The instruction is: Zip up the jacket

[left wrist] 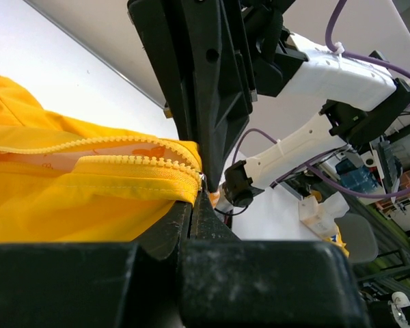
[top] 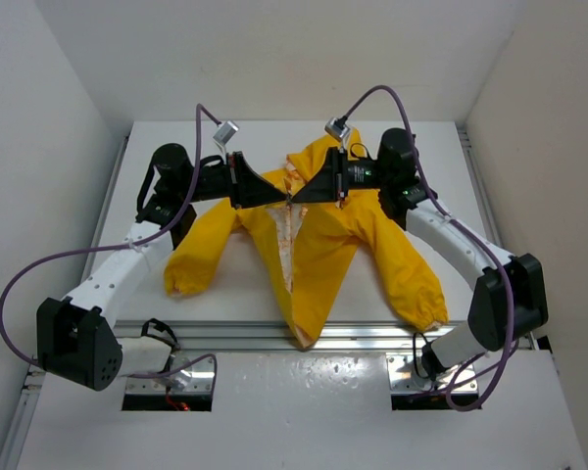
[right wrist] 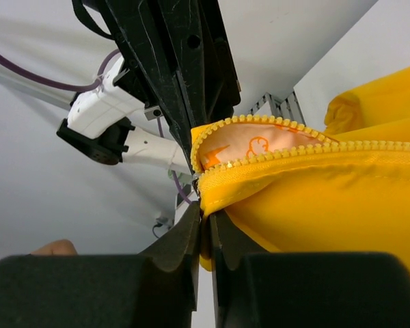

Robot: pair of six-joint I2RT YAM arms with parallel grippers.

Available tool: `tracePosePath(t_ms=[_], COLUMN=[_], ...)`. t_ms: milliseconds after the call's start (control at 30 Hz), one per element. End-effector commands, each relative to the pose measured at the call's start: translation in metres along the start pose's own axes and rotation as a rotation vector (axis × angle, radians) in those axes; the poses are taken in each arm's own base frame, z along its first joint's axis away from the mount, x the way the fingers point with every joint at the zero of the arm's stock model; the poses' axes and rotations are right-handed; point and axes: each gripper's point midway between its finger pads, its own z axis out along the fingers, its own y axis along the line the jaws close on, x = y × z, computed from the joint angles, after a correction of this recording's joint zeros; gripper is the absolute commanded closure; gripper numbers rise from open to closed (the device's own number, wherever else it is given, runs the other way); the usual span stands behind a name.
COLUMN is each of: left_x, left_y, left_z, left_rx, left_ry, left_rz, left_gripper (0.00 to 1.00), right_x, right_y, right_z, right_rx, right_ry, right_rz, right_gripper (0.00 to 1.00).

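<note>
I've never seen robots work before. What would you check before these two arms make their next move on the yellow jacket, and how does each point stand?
1. Left gripper pinching the jacket at its zipper edge: ok.
2. Right gripper pinching the jacket opposite it: ok.
3. Zipper teeth joined: not ok, the rows lie apart with lining showing between.
4. Slider caught in either grip: cannot tell, hidden by the fingers.
5. Sleeves clear of both grippers: ok.
</note>
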Motion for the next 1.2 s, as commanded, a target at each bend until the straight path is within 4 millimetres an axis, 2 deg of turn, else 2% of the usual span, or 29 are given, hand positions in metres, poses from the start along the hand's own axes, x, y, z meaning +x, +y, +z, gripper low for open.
tracePosePath(t_ms=[0, 100, 167, 233, 267, 333, 433, 500, 567, 600, 800, 833, 1167], left_x=[-0.017, -0.015, -0.015, -0.015, -0.018, -0.017, -0.020, -0.019, -0.019, -0.021, -0.023, -0.030, -0.040], left_y=[-0.030, -0.031, -0.031, -0.031, -0.034, -0.031, -0.034, -0.031, -0.031, -0.032, -0.027, -0.027, -0.016], left_z=[-0.001, -0.002, -0.002, -0.002, -0.002, -0.001, -0.001, 0.000, 0.000, 0.000, 0.003, 0.001, -0.007], left_rx=[0.055, 0.055, 0.055, 0.055, 0.058, 0.055, 0.061, 0.059, 0.059, 0.063, 0.059, 0.055, 0.024], left_ry=[-0.029, -0.029, -0.029, -0.029, -0.032, -0.029, -0.035, -0.032, -0.032, -0.036, -0.043, -0.068, -0.126], left_rz=[0.121, 0.120, 0.121, 0.121, 0.129, 0.111, 0.127, 0.110, 0.101, 0.113, 0.083, 0.093, 0.026], left_gripper=[1.00, 1.00, 1.00, 1.00, 1.00, 1.00, 1.00, 1.00, 1.00, 1.00, 1.00, 1.00, 1.00], right_x=[-0.015, -0.016, -0.014, -0.003, 0.000, 0.013, 0.025, 0.026, 0.033, 0.038, 0.054, 0.057, 0.073], right_y=[0.009, 0.008, 0.011, 0.012, 0.018, 0.020, 0.023, 0.028, 0.037, 0.035, 0.045, 0.049, 0.047], right_z=[-0.001, -0.001, 0.000, 0.005, 0.004, 0.007, 0.007, 0.004, 0.006, 0.007, 0.006, 0.006, 0.000], right_rx=[-0.013, 0.000, -0.002, 0.010, -0.007, -0.013, -0.036, -0.047, -0.076, -0.080, -0.126, -0.137, -0.130], right_ry=[-0.062, -0.056, -0.025, 0.025, 0.045, 0.091, 0.137, 0.139, 0.174, 0.196, 0.269, 0.287, 0.332], right_rz=[-0.070, -0.071, -0.129, -0.103, -0.187, -0.173, -0.252, -0.298, -0.332, -0.367, -0.390, -0.406, -0.431], right_gripper=[0.94, 1.00, 1.00, 1.00, 1.00, 1.00, 1.00, 1.00, 1.00, 1.00, 1.00, 1.00, 1.00])
